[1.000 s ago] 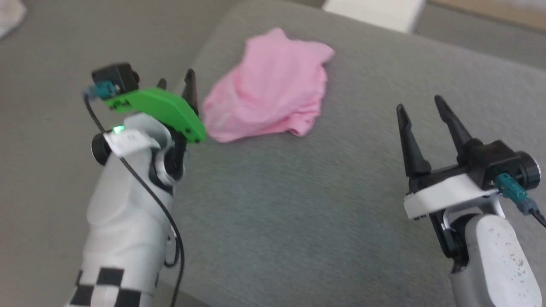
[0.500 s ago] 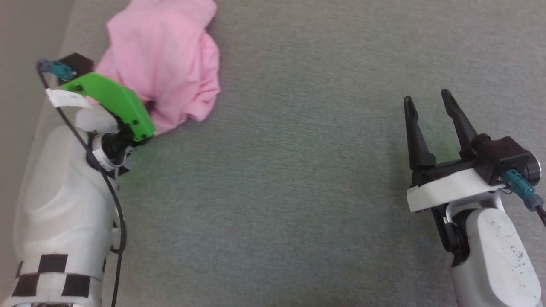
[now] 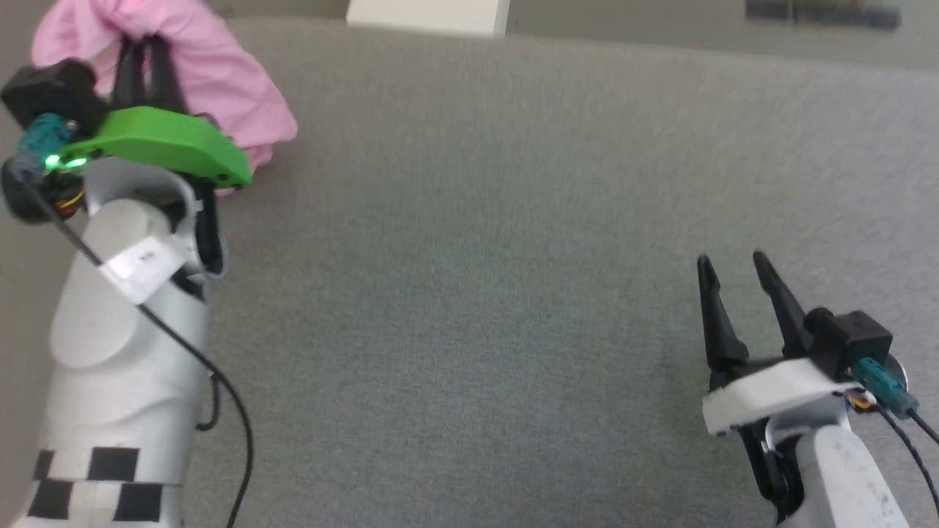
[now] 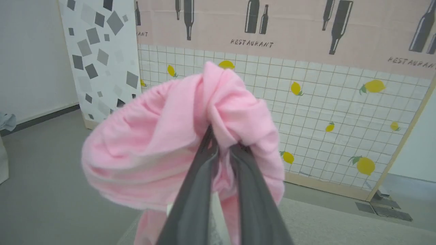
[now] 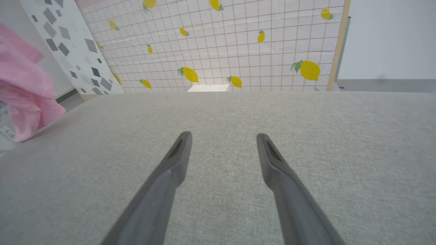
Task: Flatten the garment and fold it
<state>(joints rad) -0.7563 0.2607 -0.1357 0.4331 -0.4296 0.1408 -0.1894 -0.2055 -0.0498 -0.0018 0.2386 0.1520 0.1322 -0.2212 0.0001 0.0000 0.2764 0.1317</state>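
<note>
The garment point(image 3: 227, 88) is a bunched light-pink cloth at the far left of the grey surface. My left gripper point(image 3: 143, 51) is shut on a fold of it, the dark fingers pinched close together in the cloth. In the left wrist view the garment point(image 4: 150, 153) hangs bunched over the left gripper point(image 4: 221, 134), lifted off the surface, with its gathered edge showing at the upper left. My right gripper point(image 3: 730, 258) stands open at the lower right, far from the cloth. The right wrist view shows the right gripper point(image 5: 223, 137) with nothing between its fingers and the garment point(image 5: 24, 98) at the left edge.
The grey padded surface point(image 3: 477, 293) spreads between the two arms; its left edge point(image 3: 15, 242) runs beside my left forearm. A white block point(image 3: 429, 15) lies beyond the far edge. A lemon-patterned wall panel point(image 5: 238, 44) stands behind.
My left gripper has gone from open beside the garment to shut on it, and the cloth now hangs raised. The head camera has shifted. The right gripper stays open.
</note>
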